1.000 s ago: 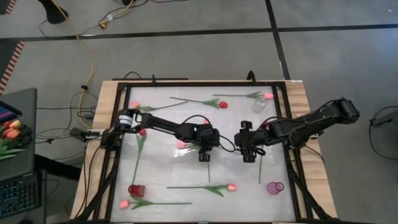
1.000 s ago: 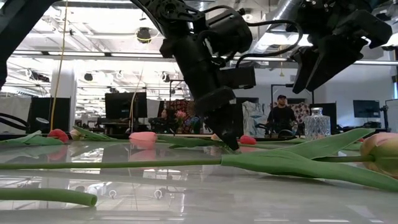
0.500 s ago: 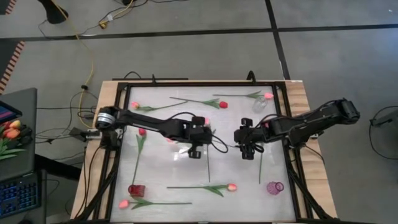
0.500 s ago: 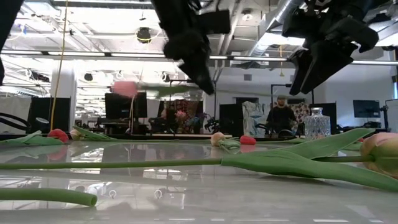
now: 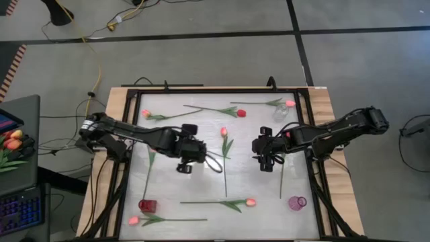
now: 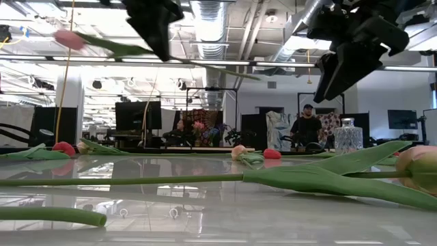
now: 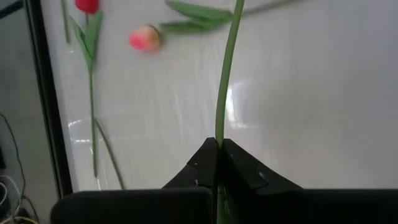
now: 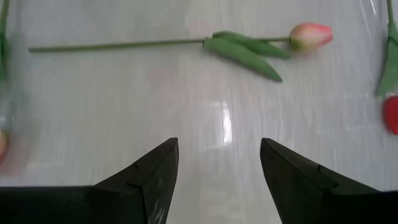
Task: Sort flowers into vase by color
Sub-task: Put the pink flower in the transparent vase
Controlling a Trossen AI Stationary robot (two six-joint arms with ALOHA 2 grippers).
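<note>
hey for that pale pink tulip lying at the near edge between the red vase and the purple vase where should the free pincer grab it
Take the pale pink tulip by its bare stem, on the side of the leaves away from the head. It lies flat on the table, so the open right pincer would best descend from above, jaws straddling the stem crosswise.

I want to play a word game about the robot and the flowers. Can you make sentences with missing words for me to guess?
1. The left arm's tool is shut on the thin green ___ of a pink-headed artificial tulip.
2. The right arm's tool is ___ and holds nothing.
3. The small red glass vase stands on the ___ arm's side.

Missing words: stem; open; left
</note>
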